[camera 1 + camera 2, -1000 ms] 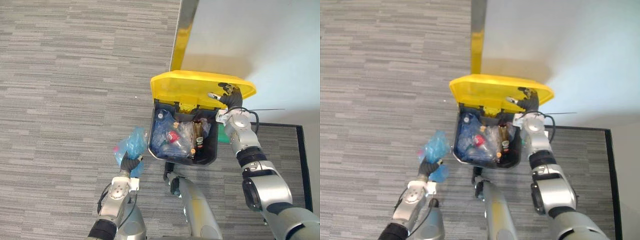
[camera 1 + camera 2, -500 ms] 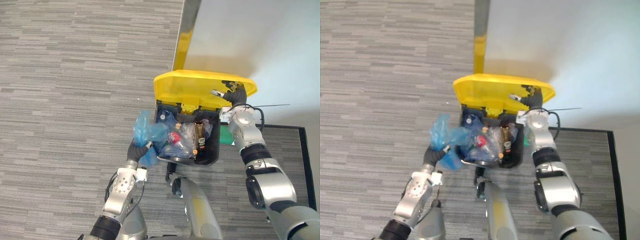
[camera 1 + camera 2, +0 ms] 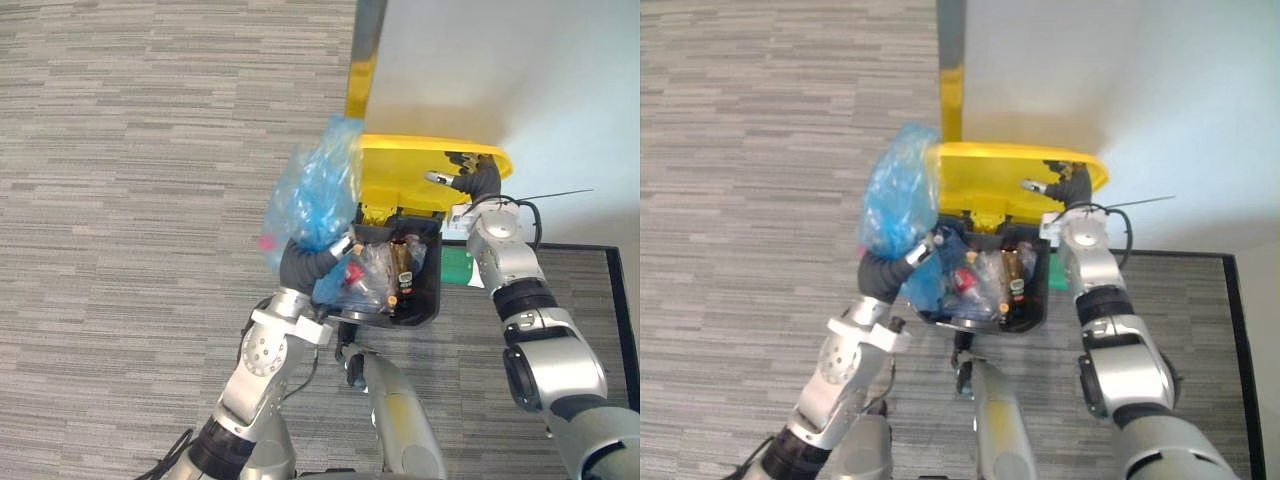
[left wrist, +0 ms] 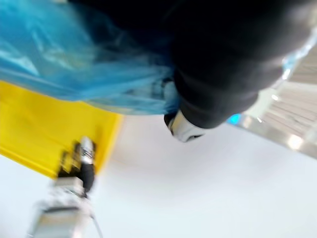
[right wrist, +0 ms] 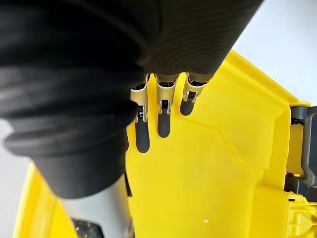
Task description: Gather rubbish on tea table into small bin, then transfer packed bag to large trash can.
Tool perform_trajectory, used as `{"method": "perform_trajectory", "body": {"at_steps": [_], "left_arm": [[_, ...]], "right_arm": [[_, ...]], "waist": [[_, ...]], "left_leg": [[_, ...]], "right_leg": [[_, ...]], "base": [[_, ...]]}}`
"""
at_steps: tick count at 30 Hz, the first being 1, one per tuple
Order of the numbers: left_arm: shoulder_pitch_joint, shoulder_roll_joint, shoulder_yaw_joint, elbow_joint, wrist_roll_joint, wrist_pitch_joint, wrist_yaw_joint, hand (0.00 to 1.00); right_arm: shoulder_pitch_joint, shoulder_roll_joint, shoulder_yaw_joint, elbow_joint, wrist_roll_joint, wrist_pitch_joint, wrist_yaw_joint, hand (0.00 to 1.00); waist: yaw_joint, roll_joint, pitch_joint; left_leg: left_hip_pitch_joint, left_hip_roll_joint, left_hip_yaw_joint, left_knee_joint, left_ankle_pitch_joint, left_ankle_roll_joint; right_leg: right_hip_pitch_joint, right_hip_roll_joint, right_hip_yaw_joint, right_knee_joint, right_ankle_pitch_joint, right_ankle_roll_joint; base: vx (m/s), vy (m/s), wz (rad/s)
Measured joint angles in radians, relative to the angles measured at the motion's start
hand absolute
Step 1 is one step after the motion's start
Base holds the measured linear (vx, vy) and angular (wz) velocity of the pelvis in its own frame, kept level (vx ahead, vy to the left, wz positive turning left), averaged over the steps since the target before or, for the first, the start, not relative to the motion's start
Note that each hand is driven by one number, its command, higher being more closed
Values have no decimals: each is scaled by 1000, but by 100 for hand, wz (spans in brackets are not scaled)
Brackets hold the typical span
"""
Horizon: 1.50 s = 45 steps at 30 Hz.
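Left robot hand (image 3: 318, 258): clenched on the gathered neck of the blue bag (image 3: 318, 190), up at the near-left corner of the can.
Blue bag: raised, bulging above the fist, its top overlapping the left end of the lid in the head views. A lower fold hangs right at the rim. Not inside yet!
Right robot hand (image 5: 159, 116): fingers straight and flat against the underside of the yellow lid (image 3: 405, 172), propping it open and grasping nothing.
Large trash can (image 3: 428, 305): black, mouth open, already well stocked with bottles (image 3: 402, 262) and clear plastic.
Stage: by my read, the last leg. The bag needs to go over the rim and be let go.
Risk, placement: the bag sits over the left rim, not the middle. Released here, it could slide down the outside onto the carpet floor (image 3: 140, 200).
Risk, lid: only straight fingers hold it up. If they slip, it drops onto the bag or the left arm.
Risk, fullness: the bag may perch on the bottles and roll back out.
Risk, tearing: thin plastic dragged across the rim or lid edge could snag and spill.
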<state>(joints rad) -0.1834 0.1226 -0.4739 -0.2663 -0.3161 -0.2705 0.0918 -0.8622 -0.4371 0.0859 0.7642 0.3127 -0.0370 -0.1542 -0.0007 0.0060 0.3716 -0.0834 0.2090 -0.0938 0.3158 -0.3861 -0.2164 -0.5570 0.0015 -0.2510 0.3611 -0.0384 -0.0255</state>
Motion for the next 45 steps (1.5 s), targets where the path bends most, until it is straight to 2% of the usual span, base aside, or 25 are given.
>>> {"method": "perform_trajectory", "body": {"at_steps": [5, 8, 12, 21, 31, 40, 45], "left_arm": [[-51, -2, -35, 7, 21, 0, 18, 100], [-96, -23, -39, 65, 43, 2, 21, 100], [-172, -27, -38, 183, 59, 25, 39, 100], [-251, -25, 6, 327, 122, 67, 83, 100], [-408, -17, 25, 660, 206, 131, 101, 100], [-510, -18, 25, 767, 227, 132, 100, 100], [-521, -21, 26, 869, 251, 135, 100, 100]], "right_arm": [[-33, 0, 18, 34, -2, 1, 3, 0], [-55, -12, 38, 47, -10, 10, 4, 0], [-63, -13, 40, 47, -36, 13, 11, 0], [-103, -14, 45, 47, -39, 21, 12, 0], [-154, 5, 48, 47, -75, 28, 5, 0], [-241, 5, 87, 34, -74, 28, -3, 0], [-267, 6, 124, 34, -74, 27, -3, 0]], "waist": [[-8, 0, 0], [-11, 2, -1], [-16, 2, -1], [-27, 2, -1], [-53, 4, 2], [-73, 7, 56], [-82, 6, 65]], "left_leg": [[12, -5, 7, -17, 6, -1], [17, -9, 9, -35, 18, -3], [17, -10, 24, -40, 23, -4], [-7, -21, 31, -32, 24, -3], [-38, -31, 56, -33, 28, 2], [-55, -29, 68, -32, 28, 2], [-56, -26, 65, -32, 25, -1]], "right_leg": [[-1, 0, 8, -2, 1, 1], [-2, 0, 13, -11, 4, 3], [-4, 1, 19, -17, 9, 1], [-26, -1, 32, -26, 24, -5], [-51, -5, 50, -56, 51, 6], [-74, 1, 60, -62, 58, 7], [-76, 6, 60, -65, 58, 7]], "base": [[0, 2, -3], [2, 3, -2], [3, 11, -4], [1, 11, -4], [-1, 1, -3], [22, -9, -4], [13, -4, -1]]}}
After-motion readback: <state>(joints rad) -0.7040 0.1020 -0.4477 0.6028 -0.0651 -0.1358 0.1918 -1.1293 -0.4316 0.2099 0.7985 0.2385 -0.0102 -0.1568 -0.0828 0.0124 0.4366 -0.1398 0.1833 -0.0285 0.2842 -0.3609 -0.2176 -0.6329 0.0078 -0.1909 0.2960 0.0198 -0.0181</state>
